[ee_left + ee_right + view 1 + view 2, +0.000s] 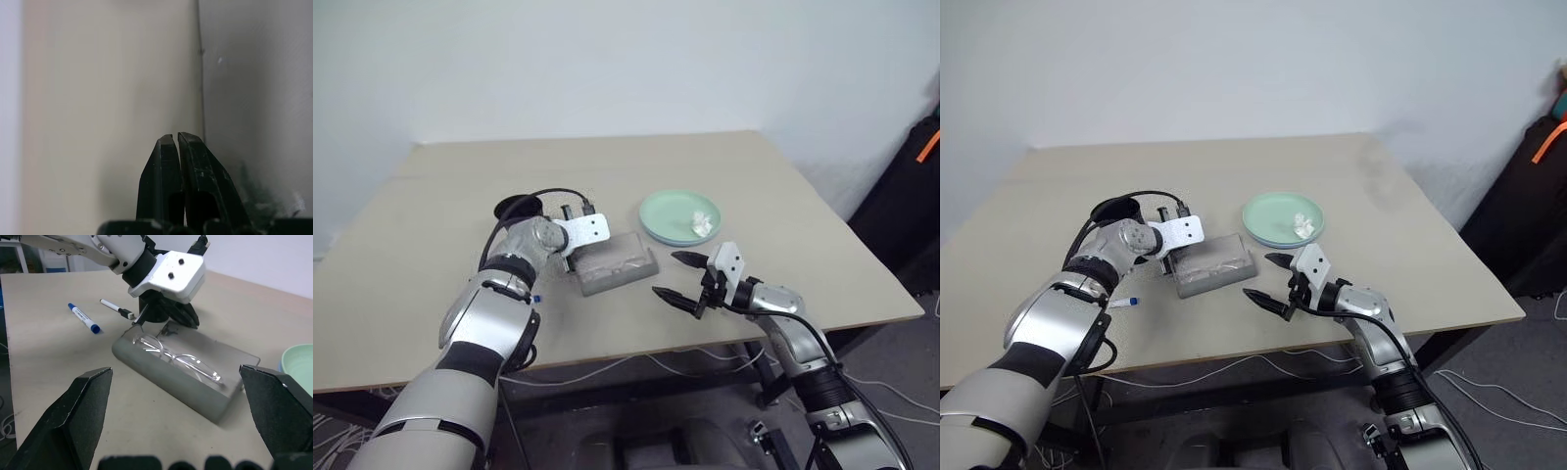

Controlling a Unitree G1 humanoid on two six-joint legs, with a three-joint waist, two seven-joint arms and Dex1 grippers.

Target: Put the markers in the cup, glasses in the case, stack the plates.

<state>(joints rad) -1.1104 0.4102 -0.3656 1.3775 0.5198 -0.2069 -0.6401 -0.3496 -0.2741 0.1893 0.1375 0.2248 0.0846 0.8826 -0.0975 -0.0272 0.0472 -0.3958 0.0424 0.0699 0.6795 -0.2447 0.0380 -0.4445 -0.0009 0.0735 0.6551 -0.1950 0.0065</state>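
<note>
Markers lie at the left of your right wrist view: the blue-ended marker in the upper left of that frame, the black-ended marker just right of it, both flat on the table and apart from each other. Further right in your head views, the black cup stands left of centre behind your left arm. Your left gripper is clenched on nothing, its tips at the far-left end of the grey case. You can see the glasses lying inside the case. Right of centre sits the mint green plate on the light blue plate, carrying a white wad of paper. At lower right, your right gripper hangs released, holding nothing.
</note>
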